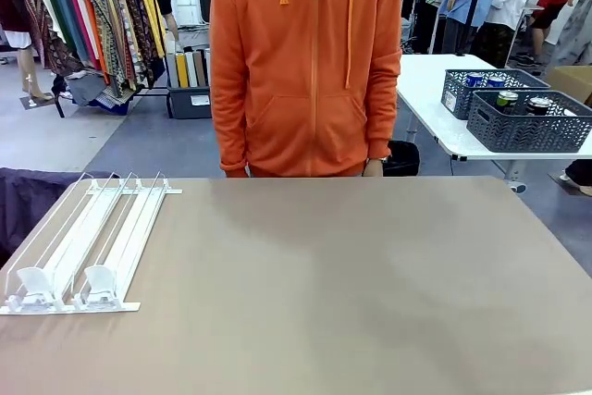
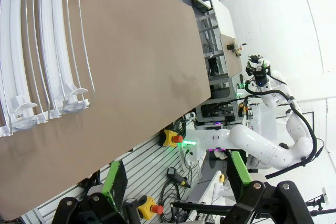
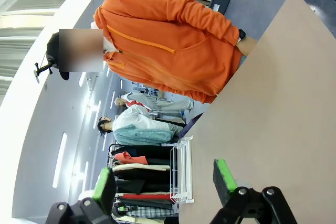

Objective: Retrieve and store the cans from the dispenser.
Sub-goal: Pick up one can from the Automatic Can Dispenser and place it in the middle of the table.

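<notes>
Both my tools, left (image 2: 176,182) and right (image 3: 165,182), gape wide, holding nothing; the white wire-railed dispenser (image 1: 88,238) lies at the smooth tan counter's (image 1: 333,284) left edge.

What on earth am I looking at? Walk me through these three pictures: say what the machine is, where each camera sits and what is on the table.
This is a two-armed robot at a brown table, facing a person in an orange hoodie at the far side.

The front picture comes from a fixed camera between the arms. On the table's left lies the dispenser, a white wire rack with sloped lanes, and its lanes hold no cans. On a separate white table behind, two dark baskets hold cans.

The other two pictures come from cameras on the wrists. One looks past the left claw, whose green-padded fingers are spread open with nothing between them, towards the rack and the other white arm. The other looks past the right claw, also open and holding nothing, with the person appearing sideways.
</notes>
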You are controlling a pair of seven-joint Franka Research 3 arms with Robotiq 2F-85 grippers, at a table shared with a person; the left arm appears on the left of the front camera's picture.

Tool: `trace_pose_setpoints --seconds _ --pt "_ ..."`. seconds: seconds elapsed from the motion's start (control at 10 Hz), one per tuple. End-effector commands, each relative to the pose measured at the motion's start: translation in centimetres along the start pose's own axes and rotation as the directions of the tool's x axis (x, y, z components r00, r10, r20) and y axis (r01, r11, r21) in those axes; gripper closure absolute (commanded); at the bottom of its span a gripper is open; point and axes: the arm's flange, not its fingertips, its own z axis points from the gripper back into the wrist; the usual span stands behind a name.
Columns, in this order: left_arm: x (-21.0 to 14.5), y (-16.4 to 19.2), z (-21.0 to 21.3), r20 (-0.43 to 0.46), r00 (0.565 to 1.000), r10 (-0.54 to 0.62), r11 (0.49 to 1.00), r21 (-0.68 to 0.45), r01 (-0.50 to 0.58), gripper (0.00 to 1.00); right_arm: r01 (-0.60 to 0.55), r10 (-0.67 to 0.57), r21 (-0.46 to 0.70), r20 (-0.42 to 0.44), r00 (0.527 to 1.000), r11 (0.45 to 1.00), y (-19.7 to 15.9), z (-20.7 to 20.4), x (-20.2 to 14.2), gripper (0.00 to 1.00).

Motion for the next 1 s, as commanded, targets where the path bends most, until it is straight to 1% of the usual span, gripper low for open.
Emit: trace_pose_setpoints --seconds 0.0,0.9 --pt "0.17 0.01 0.03 0.007 1.0 -0.019 1.0 -0.019 0.02 0.0 -0.012 0.012 0.019 0.007 1.0 1.0 0.15 -0.2 0.07 0.0" --pt "0.17 0.01 0.03 0.007 1.0 -0.019 1.0 -0.019 0.02 0.0 -0.012 0.012 0.019 0.007 1.0 1.0 0.15 -0.2 0.07 0.0"
